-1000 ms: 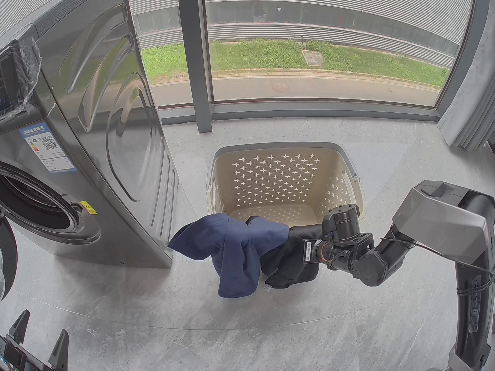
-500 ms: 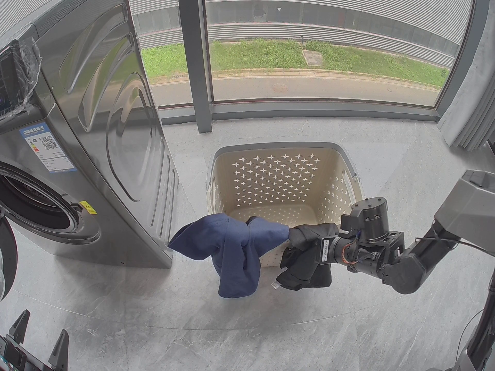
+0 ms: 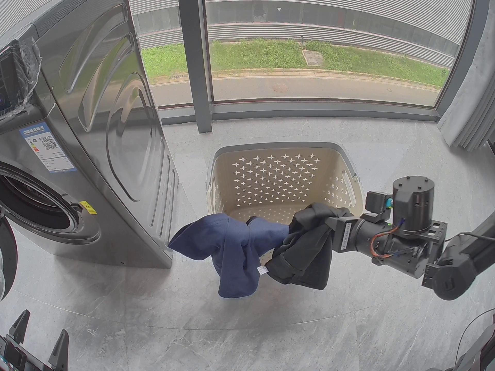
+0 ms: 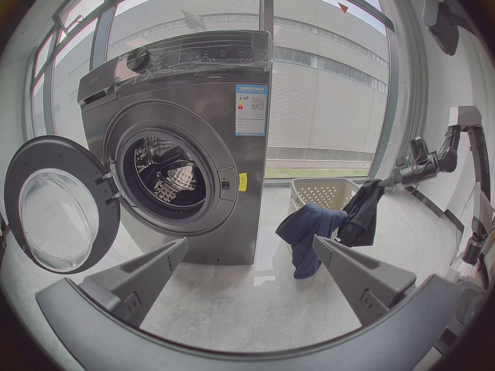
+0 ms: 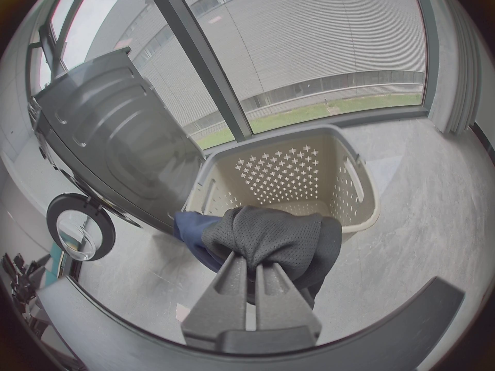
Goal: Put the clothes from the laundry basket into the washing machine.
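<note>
A beige laundry basket (image 3: 281,179) stands on the floor by the window. A blue garment (image 3: 229,251) hangs over its front rim. Beside it, a black garment (image 3: 307,251) hangs above the floor from my right gripper (image 3: 330,225), which is shut on its upper fold. In the right wrist view the fingers (image 5: 234,279) pinch the black cloth (image 5: 278,235) in front of the basket (image 5: 289,173). The grey washing machine (image 3: 103,130) stands to the left, with its drum (image 4: 165,173) exposed and its round door (image 4: 56,204) swung wide. My left gripper (image 4: 247,243) is open, low at the near left, facing the machine.
A window with a dark pillar (image 3: 196,52) runs behind the basket, and a curtain (image 3: 472,94) hangs at the far right. Bare grey floor (image 3: 206,325) lies between the machine's front and the basket.
My right arm has risen, and the wrist has turned. The black garment has lifted and now hangs longer beside the blue one. The left gripper has not moved.
</note>
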Available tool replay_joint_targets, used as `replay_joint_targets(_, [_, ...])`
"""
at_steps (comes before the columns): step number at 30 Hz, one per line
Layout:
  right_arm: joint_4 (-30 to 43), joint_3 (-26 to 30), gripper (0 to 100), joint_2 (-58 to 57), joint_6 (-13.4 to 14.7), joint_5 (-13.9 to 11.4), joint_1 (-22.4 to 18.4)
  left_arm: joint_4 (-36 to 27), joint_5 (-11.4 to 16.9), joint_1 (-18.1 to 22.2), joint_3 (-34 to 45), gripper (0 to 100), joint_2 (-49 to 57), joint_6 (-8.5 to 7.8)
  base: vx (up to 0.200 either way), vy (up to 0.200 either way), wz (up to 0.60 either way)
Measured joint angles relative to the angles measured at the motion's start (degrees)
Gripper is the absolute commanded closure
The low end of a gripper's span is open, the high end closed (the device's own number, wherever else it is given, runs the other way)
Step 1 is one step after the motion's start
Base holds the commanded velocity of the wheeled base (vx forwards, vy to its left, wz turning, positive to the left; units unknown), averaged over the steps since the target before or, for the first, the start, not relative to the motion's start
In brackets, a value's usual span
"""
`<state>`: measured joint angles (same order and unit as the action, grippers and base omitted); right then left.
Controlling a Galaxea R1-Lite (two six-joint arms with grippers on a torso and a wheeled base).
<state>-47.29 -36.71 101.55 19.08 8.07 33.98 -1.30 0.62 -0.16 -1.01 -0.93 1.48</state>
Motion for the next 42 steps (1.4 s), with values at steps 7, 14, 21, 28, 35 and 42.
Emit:
replay_joint_targets(7, [0.00,2.26,100,-10.81,-0.45,0.73,1.16,-0.02,-0.02,-0.05,0.00,0,0.00,0.00,0.000,0.000,0.00])
replay_joint_targets(14, [0.13,3.50,100,-19.66,-6.11,0.30,1.91,-0.02,0.00,0.00,0.00,0,0.00,0.00,0.000,0.000,0.00])
replay_joint_targets(21, [-0.06,5.67,100,-25.06,-7.34,-1.48,3.73,0.00,0.00,0.00,0.00,0,0.00,0.16,-0.143,0.000,0.00])
replay_joint_targets(28, [-3.43,7.00,100,-26.75,-7.80,-2.72,4.17,-0.09,0.00,-0.02,0.00,0,0.00,0.13,-0.200,0.000,0.00])
replay_joint_targets(35, [-3.71,7.19,100,-27.27,-7.81,-2.79,4.55,-0.04,0.00,0.02,0.00,0,0.00,0.09,0.000,0.029,0.00])
replay_joint_targets(42, [-3.73,7.28,100,-27.38,-7.75,-3.95,5.13,-0.11,0.00,0.00,0.00,0,0.00,0.11,0.000,0.200,0.00])
